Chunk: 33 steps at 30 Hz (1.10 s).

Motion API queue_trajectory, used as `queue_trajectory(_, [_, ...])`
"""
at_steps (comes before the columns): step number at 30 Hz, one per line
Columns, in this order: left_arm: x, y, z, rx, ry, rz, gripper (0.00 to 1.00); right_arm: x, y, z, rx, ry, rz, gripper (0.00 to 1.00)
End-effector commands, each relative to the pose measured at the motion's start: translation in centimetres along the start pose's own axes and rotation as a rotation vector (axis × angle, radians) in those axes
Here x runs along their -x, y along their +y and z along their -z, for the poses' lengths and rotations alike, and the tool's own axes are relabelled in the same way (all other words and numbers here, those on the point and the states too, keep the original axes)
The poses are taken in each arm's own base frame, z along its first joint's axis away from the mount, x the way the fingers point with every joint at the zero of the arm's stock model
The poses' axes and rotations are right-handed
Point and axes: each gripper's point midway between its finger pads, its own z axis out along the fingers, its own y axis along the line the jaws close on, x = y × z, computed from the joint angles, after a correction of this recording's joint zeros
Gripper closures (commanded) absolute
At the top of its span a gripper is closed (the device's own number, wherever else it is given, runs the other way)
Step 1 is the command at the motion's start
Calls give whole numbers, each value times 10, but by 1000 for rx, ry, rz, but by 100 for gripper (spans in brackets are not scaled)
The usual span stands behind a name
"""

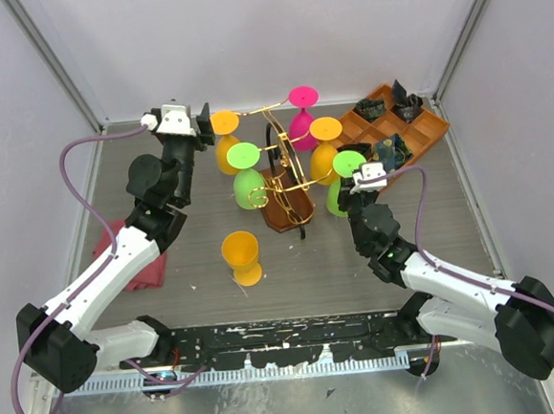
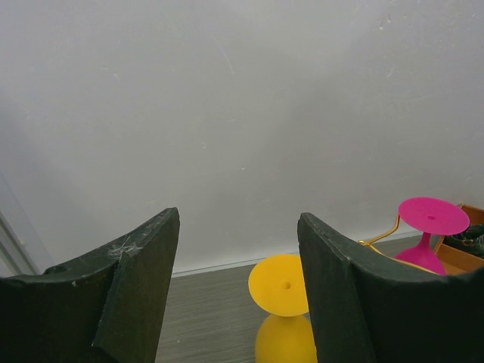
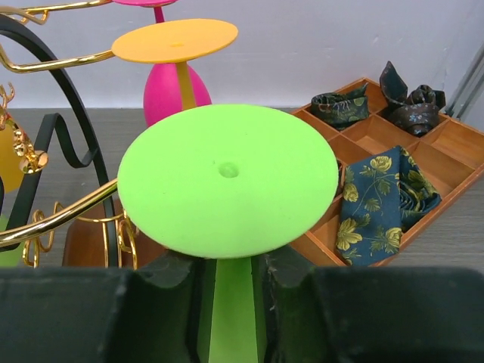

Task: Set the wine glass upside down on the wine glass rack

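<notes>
The wine glass rack point(image 1: 288, 204) has a dark brown base and gold wire arms and stands mid-table. Yellow point(image 1: 226, 142), green point(image 1: 247, 174), pink point(image 1: 301, 117) and orange point(image 1: 324, 148) glasses hang upside down around it. My right gripper point(image 1: 359, 179) is shut on the stem of a lime green wine glass point(image 3: 227, 178), held upside down with its foot up, beside a gold arm point(image 3: 53, 218). My left gripper point(image 1: 200, 125) is open and empty at the back left, just left of the yellow glass point(image 2: 283, 291). Another yellow-orange glass point(image 1: 242, 257) stands on the table in front.
An orange compartment tray point(image 1: 432, 135) with folded dark patterned cloths sits at the back right, close to the right gripper; it also shows in the right wrist view point(image 3: 446, 162). A red cloth point(image 1: 137, 261) lies at the left under the left arm. Walls enclose the table.
</notes>
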Motion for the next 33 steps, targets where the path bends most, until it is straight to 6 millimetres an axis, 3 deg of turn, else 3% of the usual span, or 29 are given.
queue_trajectory(1, [8,4,-1,17,-34,21,29,18,1,-2,7,-29,-41,76])
queue_trajectory(5, [7,4,0,18,-31,20,29,18,-3,3,4,-22,-46,89])
queue_trajectory(10, [6,5,0,19,-29,20,29,19,-7,13,19,-5,-47,98])
queue_trajectory(15, [6,4,0,18,-30,20,29,20,-4,20,68,12,-39,99])
queue_trajectory(20, [7,5,1,18,-30,24,29,18,12,22,157,44,-20,99])
queue_trajectory(27, [8,10,7,32,-18,26,29,25,24,23,227,55,-8,84])
queue_trajectory(33, [8,18,15,49,10,15,28,29,23,33,259,99,21,72])
